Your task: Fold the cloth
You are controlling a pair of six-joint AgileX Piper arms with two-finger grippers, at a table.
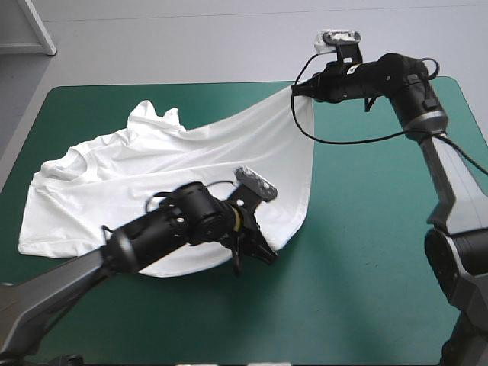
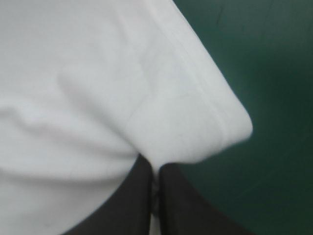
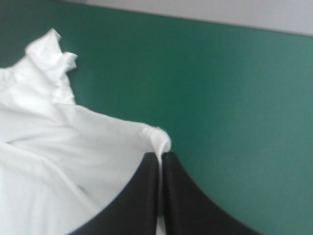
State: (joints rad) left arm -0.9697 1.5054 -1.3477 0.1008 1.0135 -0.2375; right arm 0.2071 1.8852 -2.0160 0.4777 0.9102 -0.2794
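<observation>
At the near hem of the T-shirt [image 1: 152,175], my left gripper [image 1: 263,255] is clamped on the cloth. In its wrist view I've got the two black fingers [image 2: 137,205] standing all but together, a thin slip of white caught between them. A rounded, stitched corner of fabric bulges just ahead of the tips. Beyond that corner it's bare teal-green cover [image 1: 366,252].

Over to the other side: my right gripper [image 1: 297,90] is up near the far edge of the table, right of centre. It too is pinched tight on the shirt. Its wrist view shows the fingers meeting in one pointed arch with a small puckered corner of hem poking out at the top.

Between the two grips the hem runs in a long slack curve, far corner to near corner. From the right gripper the cloth is lifted and drawn taut, sloping down and leftward as a smooth sheet.

Out from there, the rest of the shirt lies on the left half of the table, spread but rumpled. One ruffled peak stands up toward the far edge, and the flatter part reaches close to the left edge. The left arm comes in across the near part of the white.
</observation>
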